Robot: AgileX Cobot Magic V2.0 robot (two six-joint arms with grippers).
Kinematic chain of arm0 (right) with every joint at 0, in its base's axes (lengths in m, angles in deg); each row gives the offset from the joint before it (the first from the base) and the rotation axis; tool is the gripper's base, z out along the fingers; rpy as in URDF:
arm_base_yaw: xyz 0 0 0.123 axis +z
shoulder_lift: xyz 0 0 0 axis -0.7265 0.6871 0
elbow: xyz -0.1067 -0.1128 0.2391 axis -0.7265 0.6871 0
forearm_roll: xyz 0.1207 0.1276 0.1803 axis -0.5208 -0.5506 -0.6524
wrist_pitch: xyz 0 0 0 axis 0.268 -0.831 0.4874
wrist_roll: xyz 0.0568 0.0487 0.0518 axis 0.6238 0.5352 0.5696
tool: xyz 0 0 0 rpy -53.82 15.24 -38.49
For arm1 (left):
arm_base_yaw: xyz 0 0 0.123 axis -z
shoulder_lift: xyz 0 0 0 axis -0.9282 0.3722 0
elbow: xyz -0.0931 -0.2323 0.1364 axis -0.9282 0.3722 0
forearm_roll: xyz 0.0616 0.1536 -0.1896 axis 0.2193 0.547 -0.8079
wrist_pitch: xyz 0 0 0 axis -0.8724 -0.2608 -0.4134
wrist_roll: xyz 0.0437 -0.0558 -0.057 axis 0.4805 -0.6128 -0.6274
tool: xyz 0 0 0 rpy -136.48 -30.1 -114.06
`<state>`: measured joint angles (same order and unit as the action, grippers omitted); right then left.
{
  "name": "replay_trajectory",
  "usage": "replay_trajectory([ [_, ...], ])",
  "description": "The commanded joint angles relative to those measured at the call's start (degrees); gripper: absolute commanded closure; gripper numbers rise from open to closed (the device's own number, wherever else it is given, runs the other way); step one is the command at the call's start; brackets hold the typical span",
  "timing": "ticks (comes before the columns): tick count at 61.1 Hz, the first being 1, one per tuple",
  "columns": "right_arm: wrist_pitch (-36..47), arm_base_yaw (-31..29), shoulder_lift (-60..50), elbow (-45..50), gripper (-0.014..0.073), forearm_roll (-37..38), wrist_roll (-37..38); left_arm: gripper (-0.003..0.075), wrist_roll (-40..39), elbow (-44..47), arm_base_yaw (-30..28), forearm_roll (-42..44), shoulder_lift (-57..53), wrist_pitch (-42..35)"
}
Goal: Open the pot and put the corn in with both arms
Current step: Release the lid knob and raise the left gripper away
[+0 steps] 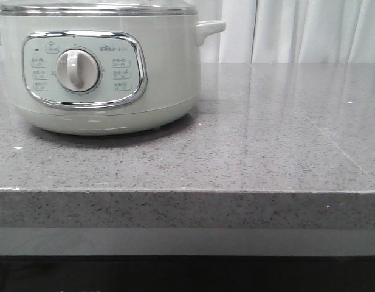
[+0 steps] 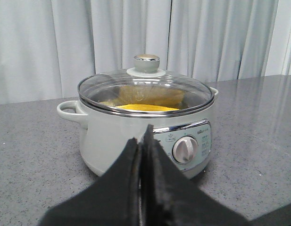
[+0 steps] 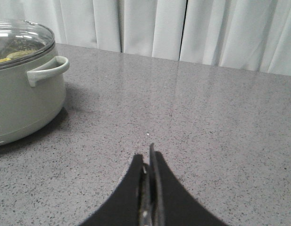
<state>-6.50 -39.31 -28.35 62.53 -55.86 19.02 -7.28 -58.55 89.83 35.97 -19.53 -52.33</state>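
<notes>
front view: the large round pale grey-green electric pot (image 1: 102, 73) stands on the left part of the speckled grey stone counter (image 1: 266, 152), its chrome-framed control panel and round white dial (image 1: 78, 70) turned toward the camera. its steel-rimmed glass lid (image 1: 96, 7) is on, cut off by the picture's upper edge. white curtains (image 1: 296, 30) hang behind. neither arm shows here.

left wrist view: the left gripper (image 2: 143, 141) has its black fingers pressed together, clenched on nothing, and is held apart from the pot, on its panel side. the lid sits closed on the rim, its grey knob with a metal cap (image 2: 146, 62) on top. through the glass, the bright yellow corn (image 2: 145, 107) lies inside the pot.

right wrist view: the right gripper (image 3: 148, 160) is likewise squeezed closed and empty, above bare counter. the pot stands well apart to one side, one pale side handle (image 3: 47, 70) toward the gripper, a little yellow showing under the lid.
</notes>
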Motion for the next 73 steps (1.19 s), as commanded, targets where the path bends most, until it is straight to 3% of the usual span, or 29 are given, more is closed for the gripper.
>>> replay_trajectory([
  [1, 4.7, -0.3, 0.4, -1.6, 0.0662, -0.1, -0.4, 0.0738, 0.0, -1.3, 0.4, -0.6, 0.7, -4.9],
  [10, 4.7, -0.3, 0.4, -1.6, 0.0662, -0.1, -0.4, 0.0738, 0.0, -1.2, 0.4, -0.4, 0.7, -5.2],
  [23, 4.7, -0.3, 0.4, -1.6, 0.0662, -0.1, -0.4, 0.0738, -5.2, 4.6, -1.5, 7.3, -0.4, -15.1],
  [50, 4.6, -0.3, 0.4, -1.6, 0.0662, -0.1, -0.4, 0.0738, -8.0, 17.7, -21.0, 5.1, -3.0, -15.2],
  [73, 4.6, -0.3, 0.4, -1.6, 0.0662, -0.1, -0.4, 0.0738, -8.0, 20.9, -22.9, 3.3, -3.0, -13.6],
])
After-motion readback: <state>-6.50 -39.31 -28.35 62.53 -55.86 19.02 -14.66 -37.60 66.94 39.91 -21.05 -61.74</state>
